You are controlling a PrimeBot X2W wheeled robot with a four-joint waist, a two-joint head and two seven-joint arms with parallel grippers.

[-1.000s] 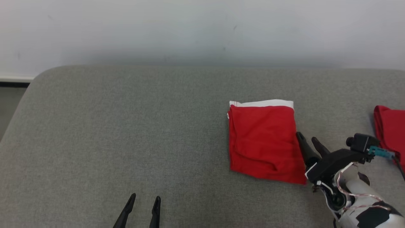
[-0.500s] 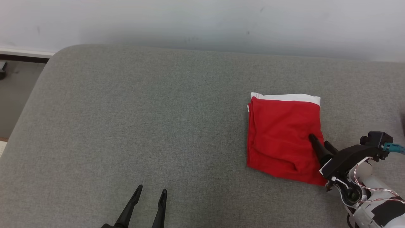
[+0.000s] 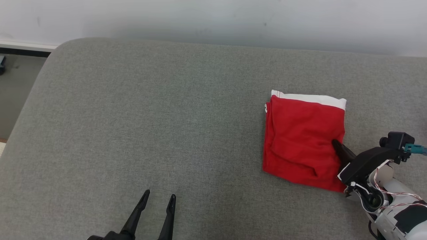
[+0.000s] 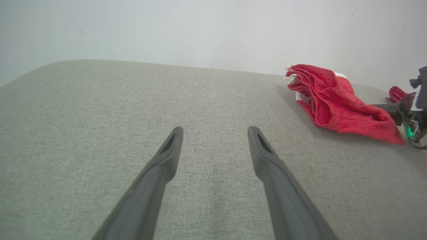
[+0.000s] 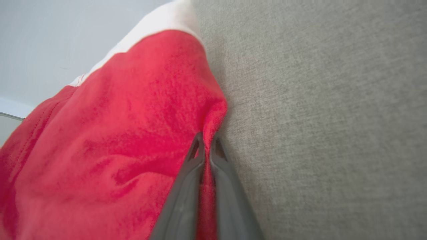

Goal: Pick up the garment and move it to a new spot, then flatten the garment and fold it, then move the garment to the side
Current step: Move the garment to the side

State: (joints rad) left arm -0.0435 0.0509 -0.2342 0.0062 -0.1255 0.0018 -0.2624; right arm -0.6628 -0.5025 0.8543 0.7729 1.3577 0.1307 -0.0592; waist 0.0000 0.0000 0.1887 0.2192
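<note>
A folded red garment (image 3: 302, 140) with a white band along its far edge lies on the grey cushion at the right. My right gripper (image 3: 337, 146) is shut on the garment's right edge; in the right wrist view the red cloth (image 5: 133, 133) is pinched between the two fingertips (image 5: 200, 148). The left wrist view shows the garment (image 4: 333, 100) lifted slightly on the gripped side. My left gripper (image 3: 158, 200) is open above bare cushion at the bottom, far left of the garment; its fingers (image 4: 166, 156) stand apart with nothing between them.
The grey cushion (image 3: 150, 116) spreads wide to the left and ends at a white wall behind. Floor shows past its left edge (image 3: 13, 83). A second bit of red cloth (image 4: 396, 94) lies beyond my right arm.
My right gripper went from beside the garment's right edge, fingers apart, to shut on that edge. The head camera shifted, so the whole scene slid right and upward.
</note>
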